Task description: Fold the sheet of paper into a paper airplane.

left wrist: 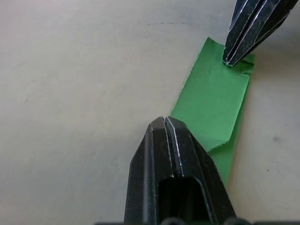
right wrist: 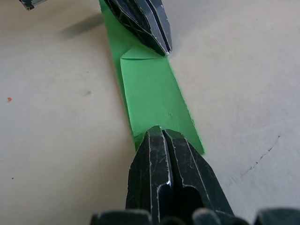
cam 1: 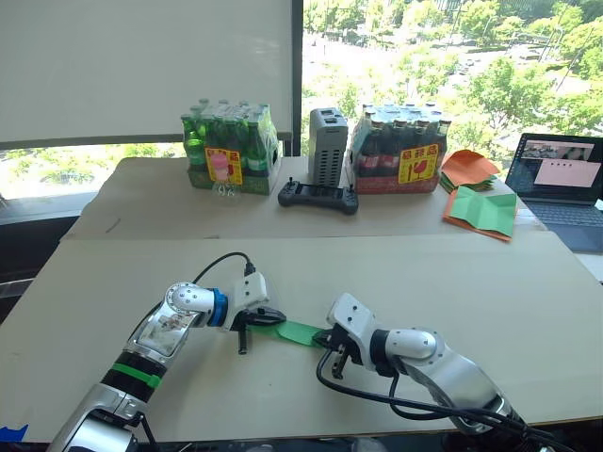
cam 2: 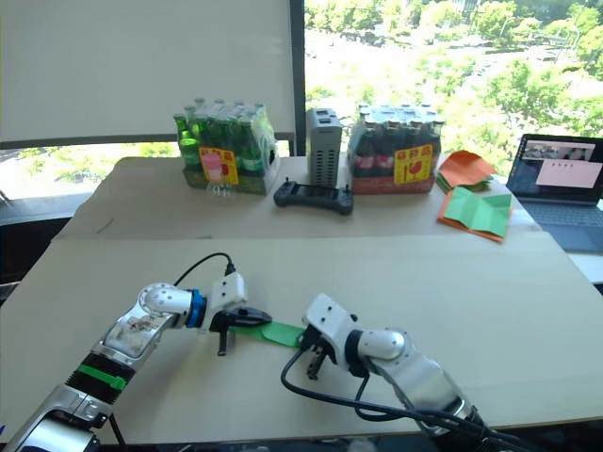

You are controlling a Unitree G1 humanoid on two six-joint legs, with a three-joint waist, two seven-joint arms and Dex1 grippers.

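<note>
Lying flat on the counter (cam 1: 396, 273), the sheet of paper (cam 1: 300, 331), folded into a narrow green strip, is pinched at one end. One long edge is pressed near the middle by the left end effector (left wrist: 165, 123), fingers pressed together. One end is squeezed by the right end effector (right wrist: 161, 132), fingers also pressed together.

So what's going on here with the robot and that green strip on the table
The robot is folding a sheet of paper on the near table. The paper is already folded into a narrow green strip lying flat between its arms. The left pincer is shut and pressing on the long edge of the strip near the middle and the right pincer is shut at one end. It is not yet a pointed airplane shape. Bottle packs, a controller and other papers sit untouched on the far table.
</note>
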